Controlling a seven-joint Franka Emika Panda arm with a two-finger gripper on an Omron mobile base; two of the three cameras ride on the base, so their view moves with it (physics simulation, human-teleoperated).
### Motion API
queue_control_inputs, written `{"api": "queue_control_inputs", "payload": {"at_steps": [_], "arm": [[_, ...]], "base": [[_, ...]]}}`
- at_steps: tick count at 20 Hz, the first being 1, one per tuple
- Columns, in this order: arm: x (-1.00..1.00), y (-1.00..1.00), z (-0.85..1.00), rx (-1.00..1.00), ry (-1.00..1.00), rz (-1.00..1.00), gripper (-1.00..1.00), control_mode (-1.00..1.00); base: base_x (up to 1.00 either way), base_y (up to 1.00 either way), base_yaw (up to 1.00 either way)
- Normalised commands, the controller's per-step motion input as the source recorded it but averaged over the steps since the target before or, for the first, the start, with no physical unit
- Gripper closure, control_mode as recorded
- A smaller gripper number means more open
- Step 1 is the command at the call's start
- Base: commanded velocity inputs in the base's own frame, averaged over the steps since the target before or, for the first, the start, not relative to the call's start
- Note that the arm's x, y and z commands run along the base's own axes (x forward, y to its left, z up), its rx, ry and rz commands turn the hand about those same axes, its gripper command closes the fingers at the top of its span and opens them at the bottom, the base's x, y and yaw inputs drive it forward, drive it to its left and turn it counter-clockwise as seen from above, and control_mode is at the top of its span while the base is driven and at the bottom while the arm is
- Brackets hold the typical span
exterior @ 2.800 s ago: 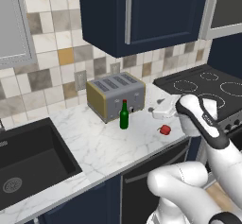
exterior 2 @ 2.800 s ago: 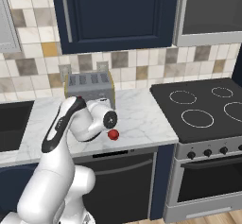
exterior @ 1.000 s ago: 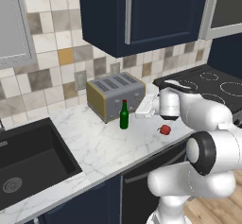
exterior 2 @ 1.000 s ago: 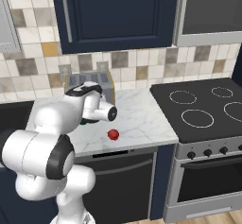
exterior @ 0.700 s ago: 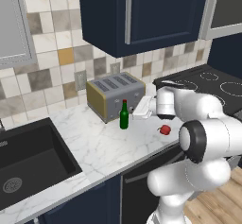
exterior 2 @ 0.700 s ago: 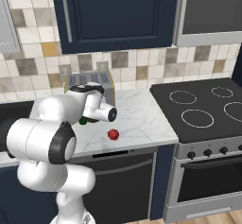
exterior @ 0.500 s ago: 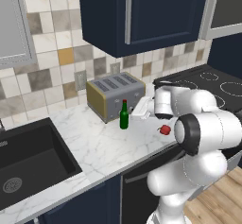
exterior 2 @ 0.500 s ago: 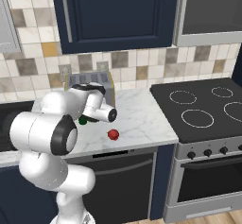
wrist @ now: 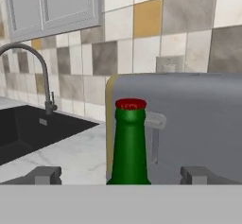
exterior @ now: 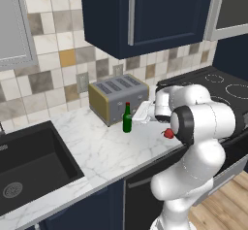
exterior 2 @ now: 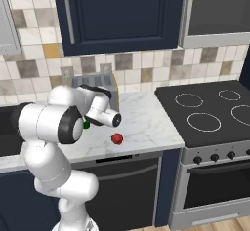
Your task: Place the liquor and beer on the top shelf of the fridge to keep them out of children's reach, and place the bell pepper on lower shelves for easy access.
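Pincer (wrist: 121, 175) is swung in toward beer (wrist: 128, 142), fingertips spread wide either side of its neck.
Beer is stood upright on counter (exterior: 101, 146) before toaster (exterior: 118, 98); bell pepper (exterior 2: 116, 138) is seen nearby.

One slim green glass bottle with a red cap (exterior: 127, 119) is standing on the white marble bench (exterior: 97, 146), with one small round red pepper (exterior: 168, 133) lying at its 4 o'clock. One silver four-slot toaster (exterior: 118, 98), one black sink (exterior: 29, 168) and one curved faucet (wrist: 35, 72) are showing.
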Motion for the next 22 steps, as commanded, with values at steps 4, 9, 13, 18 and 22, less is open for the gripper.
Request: {"api": "queue_control_inputs", "payload": {"at_steps": [4,9,13,18,22], "arm": [[0.21,0.13,-0.10,0.00,0.00,0.00,-1.00,-1.00],[0.23,0.20,-0.04,0.00,0.00,0.00,-1.00,-1.00],[0.18,0.23,-0.01,0.00,0.00,0.00,-1.00,-1.00],[0.10,0.14,0.00,0.00,0.00,0.00,-1.00,-1.00],[0.06,0.05,0.00,0.00,0.00,0.00,-1.00,-1.00]], "base": [[0.00,0.00,0.00],[0.00,0.00,0.00],[0.00,0.00,0.00],[0.00,0.00,0.00],[0.00,0.00,0.00]]}}
